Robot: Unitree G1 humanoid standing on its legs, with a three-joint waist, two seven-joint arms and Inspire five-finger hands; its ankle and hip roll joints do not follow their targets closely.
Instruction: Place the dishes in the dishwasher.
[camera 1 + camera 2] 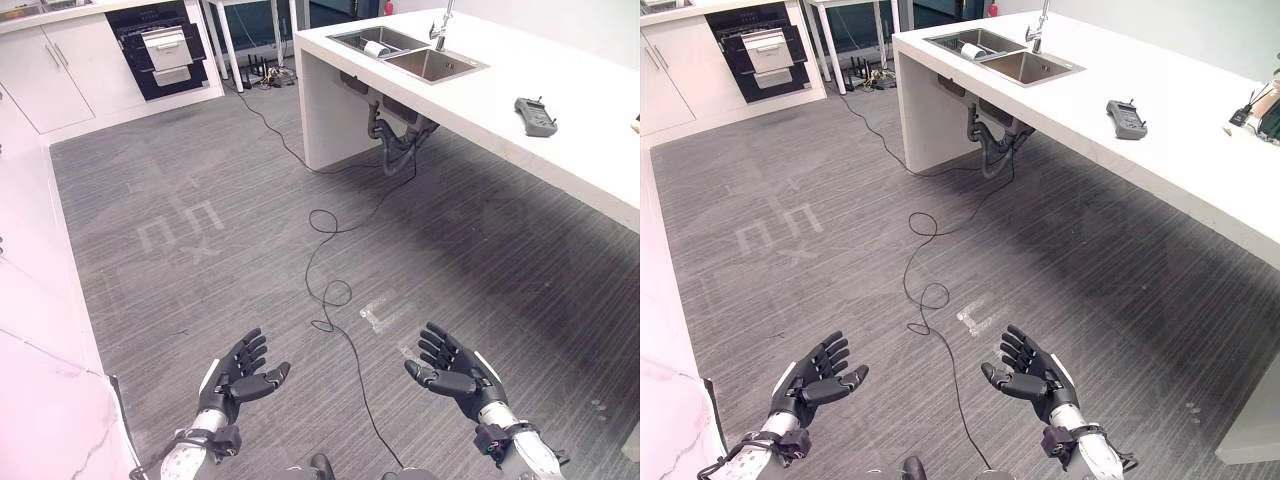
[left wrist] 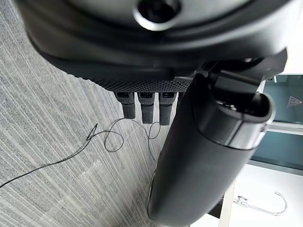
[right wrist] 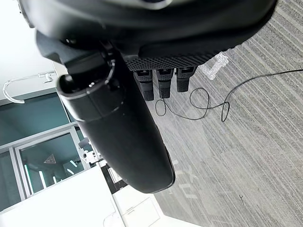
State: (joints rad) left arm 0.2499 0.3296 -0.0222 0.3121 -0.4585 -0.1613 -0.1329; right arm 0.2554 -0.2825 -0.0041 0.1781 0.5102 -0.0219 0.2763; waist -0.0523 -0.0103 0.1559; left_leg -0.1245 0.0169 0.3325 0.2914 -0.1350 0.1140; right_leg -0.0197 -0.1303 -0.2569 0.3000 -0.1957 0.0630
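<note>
Over the floor: left hand (image 1: 240, 375) and right hand (image 1: 455, 370) both spread out, carrying nothing.
Sink (image 1: 405, 52): way off in the white table (image 1: 560, 90), maybe one dish (image 1: 376, 48) inside.
Dishwasher (image 1: 160, 48): far wall, looks shut.
Progress: basically nothing loaded so far.

dark hands (image 1: 240, 375) (textured palms), silver-grey arms (image 1: 185, 460).
</note>
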